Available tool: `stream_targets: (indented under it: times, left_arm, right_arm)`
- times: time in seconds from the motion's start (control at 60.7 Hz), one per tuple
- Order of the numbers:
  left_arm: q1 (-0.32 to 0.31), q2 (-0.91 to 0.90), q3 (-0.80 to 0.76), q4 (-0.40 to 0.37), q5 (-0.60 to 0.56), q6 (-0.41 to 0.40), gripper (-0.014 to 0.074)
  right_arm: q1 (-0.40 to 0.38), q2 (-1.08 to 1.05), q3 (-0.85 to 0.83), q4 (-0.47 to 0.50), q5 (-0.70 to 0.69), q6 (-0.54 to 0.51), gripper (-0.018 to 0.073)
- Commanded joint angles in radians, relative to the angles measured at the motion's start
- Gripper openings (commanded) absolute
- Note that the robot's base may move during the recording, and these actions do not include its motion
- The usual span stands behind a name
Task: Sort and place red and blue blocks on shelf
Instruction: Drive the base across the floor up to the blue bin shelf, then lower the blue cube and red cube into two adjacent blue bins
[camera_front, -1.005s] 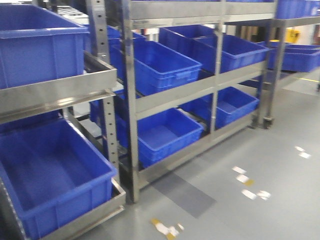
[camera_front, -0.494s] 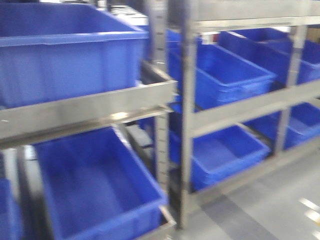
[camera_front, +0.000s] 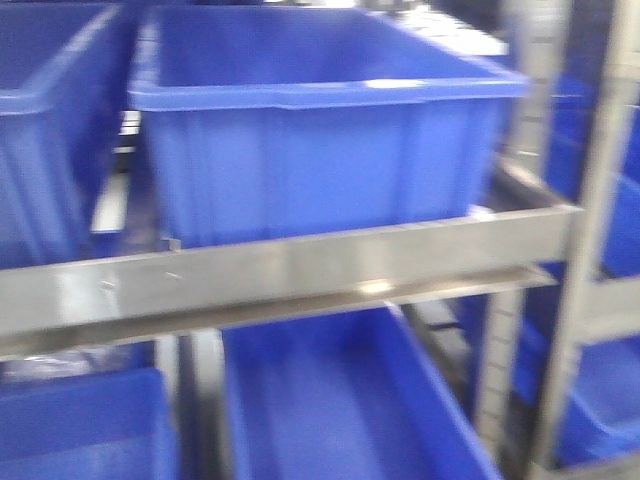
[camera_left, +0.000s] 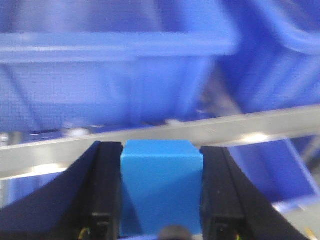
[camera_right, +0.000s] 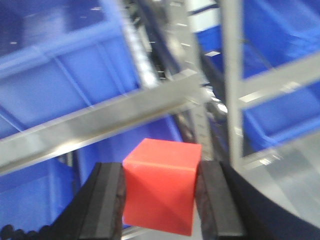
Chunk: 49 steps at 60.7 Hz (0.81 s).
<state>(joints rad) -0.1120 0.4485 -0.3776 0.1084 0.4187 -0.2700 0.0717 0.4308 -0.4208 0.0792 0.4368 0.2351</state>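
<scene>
**Grip state.** The left end effector (camera_left: 161, 155) is clamped on the small mid-blue matte cube (camera_left: 161, 185), with both black pads flat against its side faces. The right end effector (camera_right: 159, 172) is clamped on the small bright red matte cube (camera_right: 161, 192). This cube appears slightly skewed between the pads, though blur prevents certainty.

**Position.** Neither cube is on the multi-level brushed steel shelf (camera_front: 590, 200) yet. Both hang in front of its horizontal steel crossbar (camera_front: 300, 270), on my side of it.

**Hazards, in my judgement:**

1. **Strike on the crossbar.** One large blue plastic tub (camera_front: 320, 150) stands just above the crossbar, with its rim well above it. A second large blue tub (camera_front: 340, 410) opens just below the crossbar. Either approach passes close to the steel, and a misjudged height would drive a finger or a cube into the bar or a rim.
2. **Loss of the red cube.** If it is held askew, a knock against the crossbar could pivot it out of the pads, and it would fall short of the tubs.
3. **Poor depth reading.** All three views are smeared, so I cannot gauge the clearance to the crossbar with confidence.
4. **Mis-sort.** The tubs above and below the crossbar look identical and I see no colour marking on them. A cube could go into the wrong tub unnoticed.
5. **High release.** A cube dropped from above the crossbar may bounce inside the tub.
</scene>
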Motion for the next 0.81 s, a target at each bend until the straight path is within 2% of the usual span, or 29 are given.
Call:
stream_targets:
  times: [0.0,0.791]
  left_arm:
    - [0.004,0.006,-0.030,0.007,-0.088,-0.002,0.0124]
    - [0.004,0.006,-0.030,0.007,-0.088,-0.002,0.0124]
  right_arm:
    - [-0.005,0.003,-0.027,-0.009,-0.088,-0.004,0.0049]
    - [-0.005,0.003,-0.027,-0.009,-0.088,-0.004,0.0049]
